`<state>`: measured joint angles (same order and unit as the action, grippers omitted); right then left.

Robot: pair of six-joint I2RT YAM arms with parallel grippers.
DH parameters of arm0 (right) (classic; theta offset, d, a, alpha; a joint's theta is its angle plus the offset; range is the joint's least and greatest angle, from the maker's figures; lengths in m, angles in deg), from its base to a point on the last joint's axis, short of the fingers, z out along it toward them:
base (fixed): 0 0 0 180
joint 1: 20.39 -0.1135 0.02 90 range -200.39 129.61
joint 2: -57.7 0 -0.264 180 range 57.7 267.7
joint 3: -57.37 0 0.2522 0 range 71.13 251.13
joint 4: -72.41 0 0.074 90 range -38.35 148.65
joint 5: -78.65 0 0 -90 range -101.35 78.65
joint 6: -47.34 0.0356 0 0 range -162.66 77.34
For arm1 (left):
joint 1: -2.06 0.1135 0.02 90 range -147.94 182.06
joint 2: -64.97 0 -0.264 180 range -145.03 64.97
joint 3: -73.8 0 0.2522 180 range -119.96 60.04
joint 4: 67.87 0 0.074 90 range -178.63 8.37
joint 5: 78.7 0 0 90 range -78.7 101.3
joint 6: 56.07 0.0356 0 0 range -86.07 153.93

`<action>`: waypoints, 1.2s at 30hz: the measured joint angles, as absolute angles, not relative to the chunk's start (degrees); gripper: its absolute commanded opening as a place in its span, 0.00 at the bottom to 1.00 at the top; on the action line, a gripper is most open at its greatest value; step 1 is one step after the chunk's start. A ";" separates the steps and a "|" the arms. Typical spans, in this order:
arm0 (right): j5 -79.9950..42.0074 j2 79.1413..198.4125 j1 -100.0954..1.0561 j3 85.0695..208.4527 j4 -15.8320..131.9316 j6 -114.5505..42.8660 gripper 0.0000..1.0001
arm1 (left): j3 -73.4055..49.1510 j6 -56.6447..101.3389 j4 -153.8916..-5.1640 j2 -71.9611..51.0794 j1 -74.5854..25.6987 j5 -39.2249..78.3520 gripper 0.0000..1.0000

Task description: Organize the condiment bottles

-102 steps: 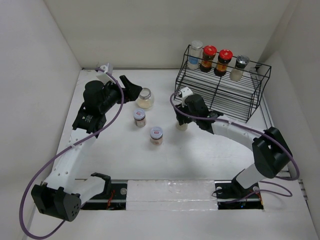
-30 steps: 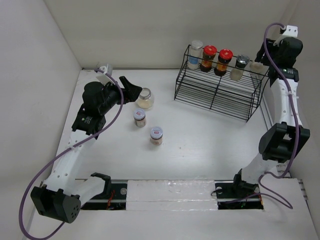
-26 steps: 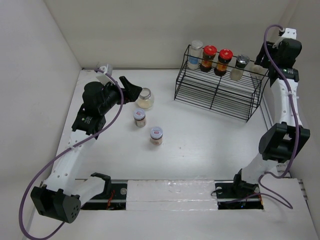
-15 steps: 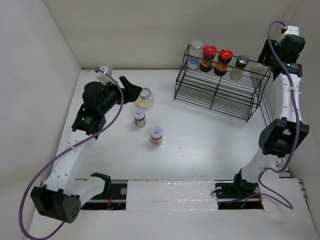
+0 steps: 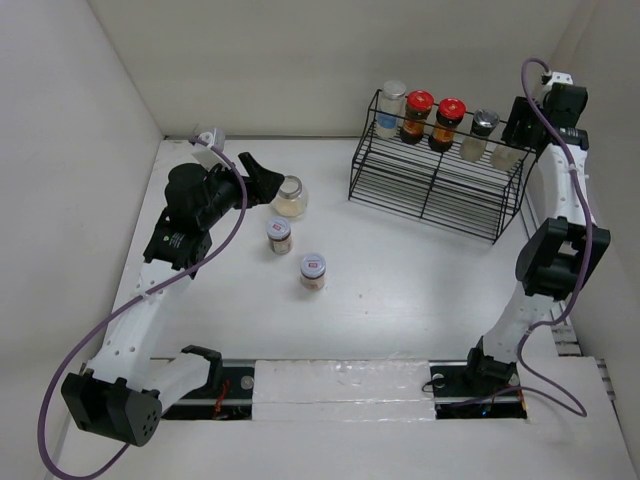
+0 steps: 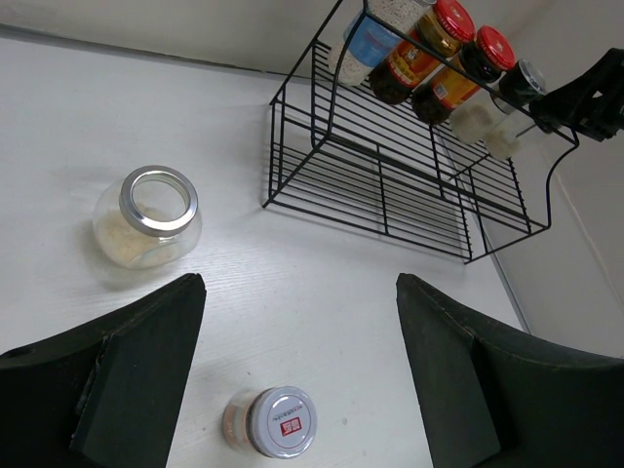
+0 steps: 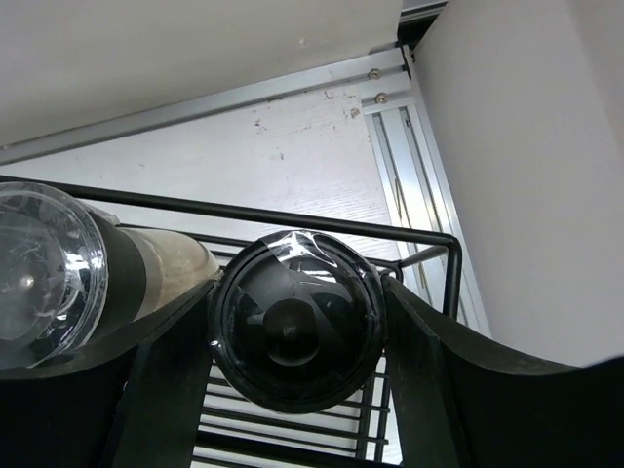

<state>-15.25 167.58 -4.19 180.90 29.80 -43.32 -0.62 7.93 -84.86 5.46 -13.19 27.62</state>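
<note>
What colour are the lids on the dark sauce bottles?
The lids are red; top external view shows best.

The right gripper (image 7: 297, 333) looks at a slant down on a jar (image 7: 295, 330) with a round dark lid under shiny clear film. Its two black fingers (image 7: 164, 390) press against the lid from either side. The jar sits in the end corner of a black wire rack (image 7: 292, 216), whose top rail curves round behind it. Just beside it on the left stands a second jar (image 7: 44, 283) with a glassy cap and pale contents. Beyond the rack lie the white table (image 7: 292, 146), a metal rail (image 7: 414, 156) and a plain wall (image 7: 526, 146).
</note>
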 measured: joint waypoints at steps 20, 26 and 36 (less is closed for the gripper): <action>-19.17 140.44 -21.78 160.66 50.02 -43.87 0.14 | -0.62 7.67 -86.60 5.48 -13.19 22.20 0.71; -25.02 149.38 -45.15 157.06 56.30 -47.08 0.57 | -0.62 6.79 -88.86 6.60 -13.19 15.93 0.64; -26.53 174.84 -61.23 161.25 53.00 -50.89 1.00 | -0.62 5.39 -89.82 10.84 -13.19 9.94 0.65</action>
<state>-26.53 174.84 -61.23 161.25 53.00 -50.89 -0.62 5.39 -89.82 10.84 -13.19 9.94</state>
